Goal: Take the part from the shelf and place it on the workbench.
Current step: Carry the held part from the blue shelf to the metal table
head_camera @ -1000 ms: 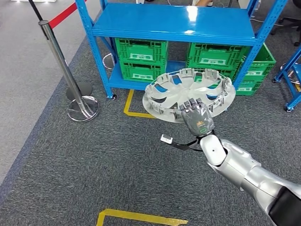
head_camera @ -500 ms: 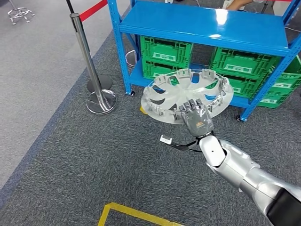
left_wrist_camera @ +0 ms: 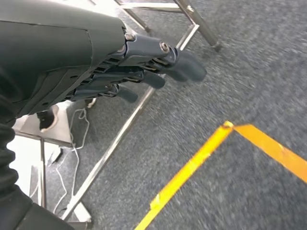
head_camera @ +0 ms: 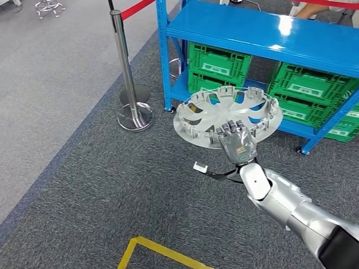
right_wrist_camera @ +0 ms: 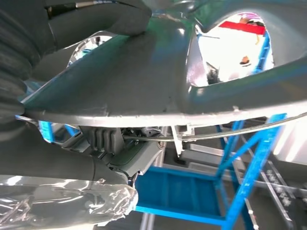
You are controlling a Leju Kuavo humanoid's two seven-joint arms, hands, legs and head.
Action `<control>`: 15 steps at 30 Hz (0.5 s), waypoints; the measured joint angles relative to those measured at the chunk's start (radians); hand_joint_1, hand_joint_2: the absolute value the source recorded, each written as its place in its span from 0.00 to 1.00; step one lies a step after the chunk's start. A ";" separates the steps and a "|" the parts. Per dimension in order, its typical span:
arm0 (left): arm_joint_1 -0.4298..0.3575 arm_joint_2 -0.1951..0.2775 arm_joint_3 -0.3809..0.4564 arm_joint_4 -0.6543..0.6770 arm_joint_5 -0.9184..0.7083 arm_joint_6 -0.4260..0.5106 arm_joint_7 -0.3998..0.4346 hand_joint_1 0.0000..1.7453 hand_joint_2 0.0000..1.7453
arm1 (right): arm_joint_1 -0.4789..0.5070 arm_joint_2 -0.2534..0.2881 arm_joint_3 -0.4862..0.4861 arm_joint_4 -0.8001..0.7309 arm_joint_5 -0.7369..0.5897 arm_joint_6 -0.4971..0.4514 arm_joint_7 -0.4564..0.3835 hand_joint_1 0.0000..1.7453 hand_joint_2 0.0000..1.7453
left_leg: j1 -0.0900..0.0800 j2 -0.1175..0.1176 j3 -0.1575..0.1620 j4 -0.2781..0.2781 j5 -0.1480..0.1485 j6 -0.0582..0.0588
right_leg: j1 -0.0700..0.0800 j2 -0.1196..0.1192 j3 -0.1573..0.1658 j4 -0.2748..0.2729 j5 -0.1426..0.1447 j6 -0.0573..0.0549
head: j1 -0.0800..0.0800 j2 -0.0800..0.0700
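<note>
Right hand (head_camera: 237,144) grips hubcap (head_camera: 224,112) rim; disc near-flat, ribbed side up.

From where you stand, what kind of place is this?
Probably a factory or warehouse floor set up for robot trials. A blue steel shelf holds green plastic crates, yellow tape marks zones on the grey carpet, and a roped stanchion fences the area. The right hand holds a wheel cover.

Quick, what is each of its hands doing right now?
Left hand: holds nothing, fingers stretched out and slightly apart, hanging over the carpet.
Right hand: holds the grey wheel cover by its near rim.
</note>
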 joint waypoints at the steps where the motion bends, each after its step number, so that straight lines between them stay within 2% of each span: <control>1: 0.001 0.000 0.000 0.000 0.002 0.001 -0.001 0.00 1.00 | 0.002 0.000 -0.004 0.000 0.000 0.000 -0.007 1.00 1.00 | 0.001 -0.007 0.002 -0.004 0.002 0.006 | -0.003 0.007 -0.003 0.006 -0.008 0.004 | 0.000 0.000; 2: 0.002 0.001 0.000 0.000 0.004 0.001 -0.002 0.00 1.00 | 0.004 0.001 -0.008 0.000 0.000 0.000 -0.013 1.00 1.00 | 0.002 -0.014 0.004 -0.008 0.004 0.013 | -0.004 0.020 -0.015 0.031 -0.024 0.007 | 0.001 0.000; 3: 0.001 0.001 0.000 0.000 0.006 0.002 -0.004 0.00 1.00 | 0.006 0.001 -0.011 0.000 0.000 0.000 -0.018 1.00 1.00 | 0.003 -0.020 0.006 -0.011 0.006 0.019 | -0.006 0.037 -0.039 0.078 -0.051 0.008 | 0.002 0.000; 5: -0.002 -0.001 0.000 0.000 0.010 0.002 -0.005 0.00 1.00 | 0.009 0.002 -0.014 0.000 0.000 0.000 -0.022 1.00 1.00 | 0.001 -0.035 0.006 -0.011 0.006 0.026 | -0.005 0.061 -0.106 0.217 -0.111 0.008 | 0.004 0.000; 6: -0.002 -0.002 0.000 0.000 0.010 0.002 -0.005 0.00 1.00 | 0.012 0.002 -0.014 0.000 0.000 0.000 -0.022 1.00 1.00 | 0.000 -0.044 0.006 -0.011 0.005 0.028 | -0.005 0.064 -0.136 0.271 -0.126 0.008 | 0.004 0.000; 7: -0.002 -0.004 0.001 0.000 0.010 0.002 -0.005 0.00 1.00 | 0.015 0.002 -0.014 0.000 0.000 0.000 -0.023 1.00 1.00 | 0.000 -0.055 0.007 -0.010 0.005 0.028 | -0.005 0.065 -0.151 0.293 -0.122 0.008 | 0.005 0.000; 8: -0.002 -0.004 0.001 0.000 0.011 0.002 -0.005 0.00 1.00 | 0.017 0.002 -0.014 0.001 0.000 0.000 -0.023 1.00 1.00 | 0.000 -0.066 0.008 -0.009 0.005 0.028 | -0.005 0.066 -0.147 0.272 -0.097 0.007 | 0.005 0.000; 10: -0.001 -0.005 0.001 0.000 0.012 0.002 -0.005 0.00 1.00 | 0.018 0.002 -0.014 0.001 0.000 0.000 -0.022 1.00 1.00 | 0.000 -0.086 0.009 -0.006 0.002 0.025 | -0.006 0.079 -0.096 0.145 -0.019 0.003 | 0.005 0.000; 11: -0.001 -0.005 0.001 0.000 0.014 0.003 -0.005 0.00 1.00 | 0.018 0.003 -0.014 0.001 0.000 0.000 -0.021 1.00 1.00 | -0.001 -0.095 0.008 -0.002 0.001 0.022 | -0.008 0.089 -0.063 0.079 0.007 0.001 | 0.004 0.000; 12: -0.001 -0.005 0.002 0.000 0.016 0.003 -0.005 0.00 1.00 | 0.017 0.004 -0.014 0.002 0.000 0.000 -0.020 1.00 1.00 | -0.001 -0.102 0.005 0.001 0.000 0.017 | -0.008 0.099 -0.041 0.036 0.020 0.000 | 0.004 0.000; 13: 0.000 -0.005 0.002 0.000 0.019 0.004 -0.004 0.00 1.00 | 0.017 0.007 -0.013 0.003 0.001 0.000 -0.020 1.00 1.00 | 0.000 -0.108 0.002 0.003 0.001 0.012 | -0.006 0.104 -0.029 0.016 0.020 -0.002 | 0.004 0.000; 15: 0.004 -0.005 0.004 0.000 0.024 0.006 -0.003 0.00 1.00 | 0.018 0.016 -0.011 0.004 0.001 0.000 -0.019 1.00 1.00 | 0.002 -0.116 -0.002 0.004 0.002 0.001 | -0.005 0.098 -0.023 0.010 0.019 -0.007 | 0.004 0.000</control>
